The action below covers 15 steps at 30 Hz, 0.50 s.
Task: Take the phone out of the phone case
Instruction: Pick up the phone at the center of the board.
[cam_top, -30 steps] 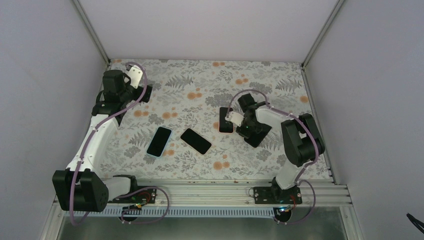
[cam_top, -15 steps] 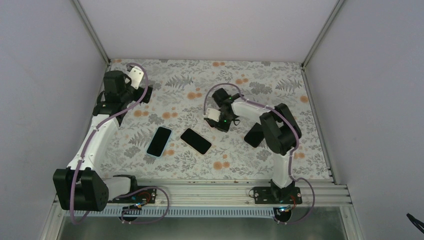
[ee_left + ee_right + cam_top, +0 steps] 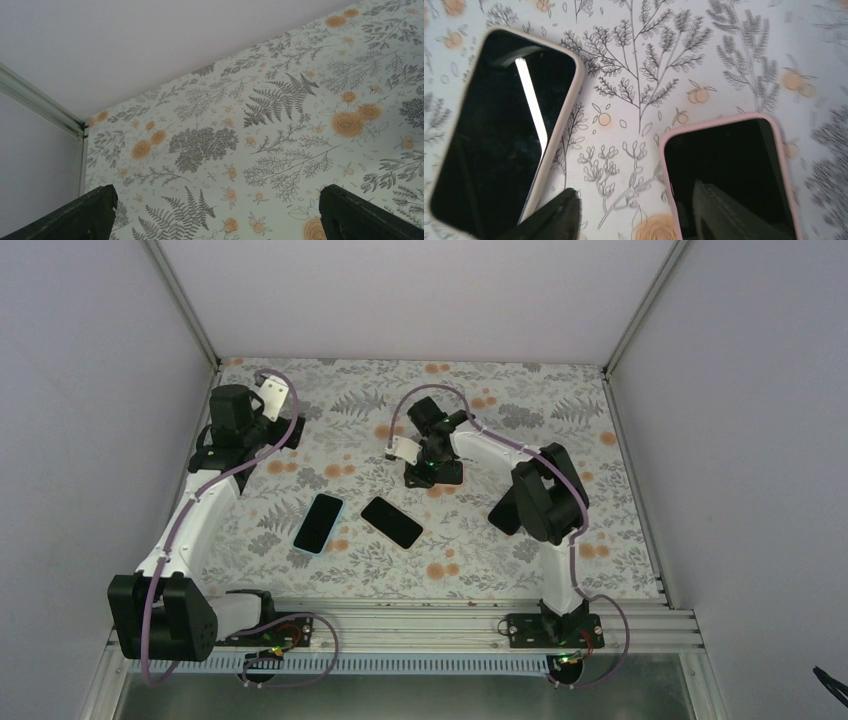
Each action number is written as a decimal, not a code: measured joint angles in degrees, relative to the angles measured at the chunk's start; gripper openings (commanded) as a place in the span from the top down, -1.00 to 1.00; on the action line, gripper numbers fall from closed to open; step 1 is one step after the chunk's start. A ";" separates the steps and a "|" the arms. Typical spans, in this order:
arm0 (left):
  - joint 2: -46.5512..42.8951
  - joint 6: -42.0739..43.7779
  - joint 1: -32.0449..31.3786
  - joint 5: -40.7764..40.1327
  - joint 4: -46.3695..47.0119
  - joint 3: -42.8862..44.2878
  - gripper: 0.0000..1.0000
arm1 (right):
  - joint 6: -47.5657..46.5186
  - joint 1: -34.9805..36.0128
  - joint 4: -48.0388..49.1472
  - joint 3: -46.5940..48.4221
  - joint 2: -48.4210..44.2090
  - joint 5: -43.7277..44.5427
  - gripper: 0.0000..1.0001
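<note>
Near-middle of the floral mat: blue-cased phone on the left, black phone just right of it, not touching. Slightly farther, right gripper sits low over the mat, jaws partly apart, nothing between them. Its camera shows a pink-cased phone and a beige-cased phone, the latter the same black phone. Far left, left gripper hovers, jaws wide, empty.

Left gripper, right gripper: jaws apart
</note>
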 measured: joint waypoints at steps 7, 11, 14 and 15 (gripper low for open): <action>-1.86 1.81 -0.02 2.25 0.02 -1.57 -1.00 | -9.05 -3.96 -0.48 -2.89 -7.85 1.27 -0.99; -2.21 2.45 0.00 2.58 0.07 -1.60 -1.00 | -16.74 -6.95 -0.39 -5.38 -8.61 2.36 -1.00; -2.21 2.73 0.00 2.60 0.04 -1.81 -1.00 | -21.64 -8.76 -1.95 -5.86 -8.28 3.17 -1.00; -2.21 2.78 0.00 2.60 0.04 -1.81 -1.00 | -22.88 -9.20 -2.82 -5.46 -8.00 3.41 -1.00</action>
